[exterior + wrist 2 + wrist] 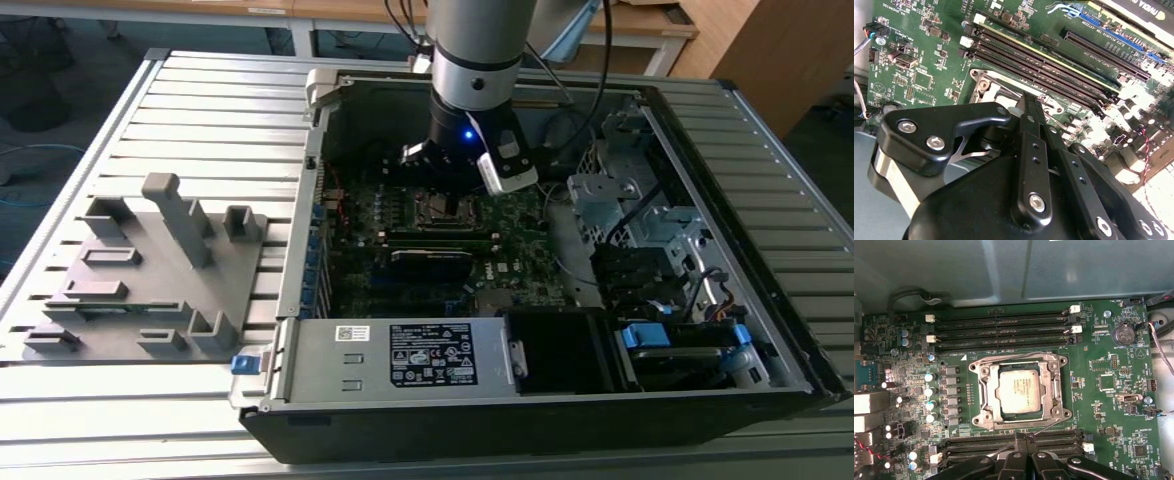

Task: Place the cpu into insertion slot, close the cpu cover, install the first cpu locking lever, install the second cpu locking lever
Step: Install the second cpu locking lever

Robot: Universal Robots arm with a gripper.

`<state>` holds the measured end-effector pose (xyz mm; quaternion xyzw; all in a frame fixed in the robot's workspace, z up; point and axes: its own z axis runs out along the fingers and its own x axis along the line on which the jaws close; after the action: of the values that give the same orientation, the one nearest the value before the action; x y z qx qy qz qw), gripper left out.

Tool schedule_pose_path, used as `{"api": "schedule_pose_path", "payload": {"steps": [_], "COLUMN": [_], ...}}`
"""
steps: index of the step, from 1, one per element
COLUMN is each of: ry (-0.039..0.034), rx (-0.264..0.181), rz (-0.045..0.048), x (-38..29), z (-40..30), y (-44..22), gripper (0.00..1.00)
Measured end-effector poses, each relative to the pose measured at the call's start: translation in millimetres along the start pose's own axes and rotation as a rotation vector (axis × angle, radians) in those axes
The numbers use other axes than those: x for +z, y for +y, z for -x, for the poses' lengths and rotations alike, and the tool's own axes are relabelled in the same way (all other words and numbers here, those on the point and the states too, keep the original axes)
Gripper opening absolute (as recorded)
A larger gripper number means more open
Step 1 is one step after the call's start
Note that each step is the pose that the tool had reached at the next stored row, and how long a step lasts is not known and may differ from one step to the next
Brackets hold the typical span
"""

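Note:
The cpu (pixel 1018 390), a silver-grey square chip, lies in the insertion slot (pixel 983 416) on the green motherboard. The cpu cover (pixel 1058 390), a silver frame, lies flat around the chip. One thin wire locking lever (pixel 1004 358) runs along the socket's side nearest the upper memory slots. A second wire lever (pixel 1050 425) slants from the socket's corner to my fingertips. My gripper (pixel 1024 439) is shut, its black fingers (pixel 1030 125) pressed together just beside the socket and touching that lever. In the exterior view the arm stands over the socket (pixel 447 207) inside the computer case.
Long black memory slots (pixel 1004 325) flank the socket on both sides. A black card (pixel 430 262) lies across the board. The case walls (pixel 320 170), drive cages (pixel 627 200) and power supply (pixel 400 355) ring the board. A grey fixture (pixel 147 270) sits on the slatted table.

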<state>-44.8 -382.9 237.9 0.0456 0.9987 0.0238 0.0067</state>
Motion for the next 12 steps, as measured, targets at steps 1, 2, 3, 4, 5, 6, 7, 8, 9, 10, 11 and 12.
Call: {"api": "schedule_pose_path", "payload": {"steps": [1,2,3,4,5,6,7,8,9,10,11,12], "ry": [0.0000,0.0000,0.0000,-0.0001,-0.0001,0.0000,0.0000,0.0000,0.0000,0.0000,0.0000,-0.0001], "rx": [0.000,0.000,0.000,0.000,0.000,0.000,0.000,0.000,0.000,0.000,0.000,0.000], "rz": [0.0000,0.0000,0.0001,0.0004,0.0003,0.0000,0.0000,-0.0001,-0.0001,0.0001,0.0000,0.0002], "x": [0.0,0.0,0.2,0.5,0.7,0.7,0.7,0.7,0.7,0.8,0.8,1.0], "z": [0.0,0.0,0.0,0.0,0.0,0.0,0.0,-0.1,0.0,-0.1,-0.1,-0.2], "y": [0.0,0.0,0.0,0.0,0.0,0.0,0.0,0.0,0.0,0.0,0.0,0.0], "gripper": [0.10,0.10,0.10,0.10,0.10,0.10,0.10,0.10,0.10,0.10,0.10,0.10]}}
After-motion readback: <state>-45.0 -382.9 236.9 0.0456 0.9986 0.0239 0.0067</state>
